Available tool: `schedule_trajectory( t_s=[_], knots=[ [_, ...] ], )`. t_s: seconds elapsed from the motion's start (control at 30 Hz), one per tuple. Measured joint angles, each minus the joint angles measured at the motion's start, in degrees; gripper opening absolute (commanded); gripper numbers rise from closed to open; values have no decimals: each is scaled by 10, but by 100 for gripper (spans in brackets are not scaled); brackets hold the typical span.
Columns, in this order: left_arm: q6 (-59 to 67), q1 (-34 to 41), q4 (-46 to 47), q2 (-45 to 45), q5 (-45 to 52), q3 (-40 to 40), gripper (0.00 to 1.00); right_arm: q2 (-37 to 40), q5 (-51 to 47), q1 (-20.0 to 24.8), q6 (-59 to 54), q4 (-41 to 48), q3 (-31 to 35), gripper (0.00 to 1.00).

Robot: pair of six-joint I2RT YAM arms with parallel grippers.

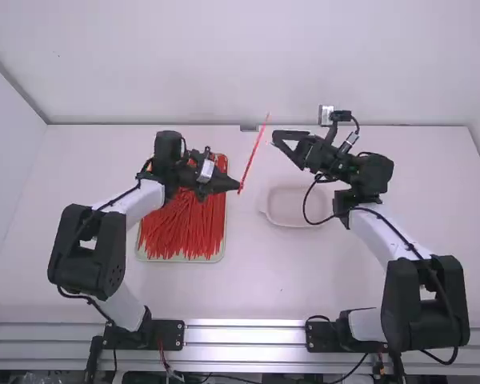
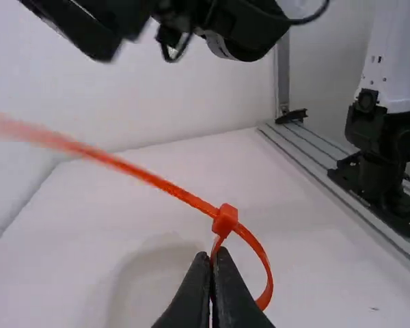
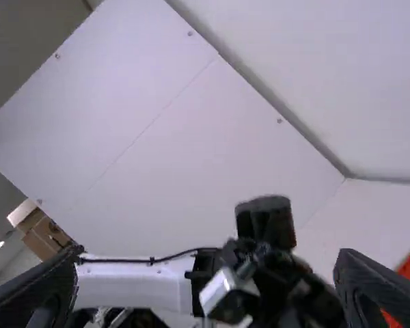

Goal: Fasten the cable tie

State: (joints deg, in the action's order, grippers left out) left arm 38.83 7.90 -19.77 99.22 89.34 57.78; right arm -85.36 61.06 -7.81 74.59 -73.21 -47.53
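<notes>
Nearest, the left gripper [image 2: 210, 256] is pinched tight on the orange cable tie [image 2: 225, 220] at its small loop, held up beside the pile of spare ties [image 1: 182, 224], tail through the head. Beyond, the right gripper [image 1: 286, 148] gapes empty near the tail; tightening looks next, needing a firm grasp and a straight pull. No writing is legible.

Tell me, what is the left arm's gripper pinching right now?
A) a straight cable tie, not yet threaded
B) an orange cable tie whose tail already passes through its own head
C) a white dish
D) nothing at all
B: in the left wrist view the left gripper is shut on the orange cable tie, whose strap curls round through its square head into a small loop.
</notes>
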Motion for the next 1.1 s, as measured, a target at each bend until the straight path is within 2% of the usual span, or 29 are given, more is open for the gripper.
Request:
schedule_trajectory(
  t_s=[0.3, 0.6, 0.8, 0.83, 0.87, 0.9, 0.97, 1.03, 1.07, 1.1],
  knots=[
    [-178, -2, -199, 0, 0, 0, 2, 0, 16, -44, -116, 192, 0, 100],
    [-351, 1, -396, 0, 0, 0, 2, 0, 16, -71, -181, 199, 0, 100],
    [-444, 23, -495, 0, 0, 0, 2, 0, 8, -72, -187, 190, 0, 98],
    [-456, 26, -506, 0, 0, 0, 2, 0, 7, -72, -186, 186, 0, 95],
    [-469, 29, -518, 0, 0, 0, 2, 0, 7, -72, -188, 183, 0, 85],
    [-473, 29, -520, 0, 0, 0, 2, 0, 7, -72, -188, 183, 0, 81],
    [-485, 29, -524, 0, 0, 0, 2, 0, 5, -72, -190, 183, 0, 60],
    [-495, 30, -526, 0, 0, 0, 2, 0, 5, -72, -190, 183, 0, 29],
    [-499, 31, -525, 0, 0, 0, 2, 0, 5, -73, -190, 183, 0, 5],
    [-500, 31, -525, 0, 0, 0, 2, 0, 5, -74, -190, 182, 0, 0]
  ],
)
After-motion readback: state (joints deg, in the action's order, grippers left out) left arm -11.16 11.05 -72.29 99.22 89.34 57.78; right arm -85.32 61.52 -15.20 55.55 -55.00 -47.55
